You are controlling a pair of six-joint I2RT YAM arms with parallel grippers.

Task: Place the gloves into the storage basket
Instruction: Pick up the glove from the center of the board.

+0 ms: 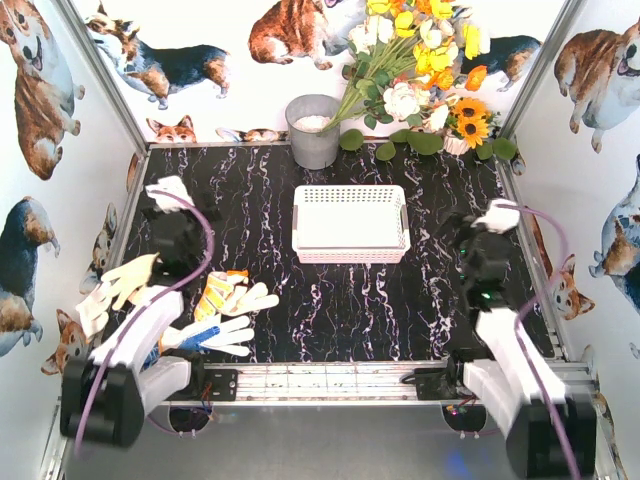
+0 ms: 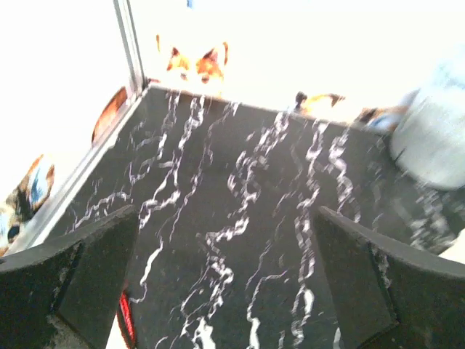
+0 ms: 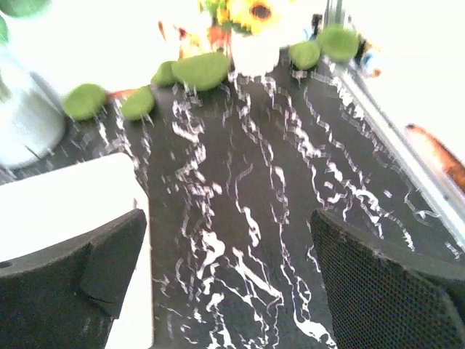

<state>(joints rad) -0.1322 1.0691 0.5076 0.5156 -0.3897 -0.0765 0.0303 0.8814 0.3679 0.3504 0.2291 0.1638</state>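
Observation:
The white lattice storage basket (image 1: 350,222) stands mid-table, and its pale edge (image 3: 65,203) shows left of my right gripper. Several cream gloves lie at the near left: one with yellow fingers (image 1: 130,280), one with orange (image 1: 235,296), one with blue dots (image 1: 212,335), and a pale one (image 1: 93,312) against the left wall. My left gripper (image 1: 165,205) (image 2: 225,269) hangs open over bare marble beyond the gloves, with nothing between its fingers. Right of the basket, my right gripper (image 1: 470,228) (image 3: 229,269) is also open and empty. Neither wrist view shows a glove.
A grey metal bucket (image 1: 313,130) (image 3: 22,123) (image 2: 436,138) stands behind the basket. A bouquet with sunflowers (image 1: 420,70) and green leaves (image 3: 200,69) fills the back right. Metal rails (image 1: 125,200) and corgi-printed walls enclose the table.

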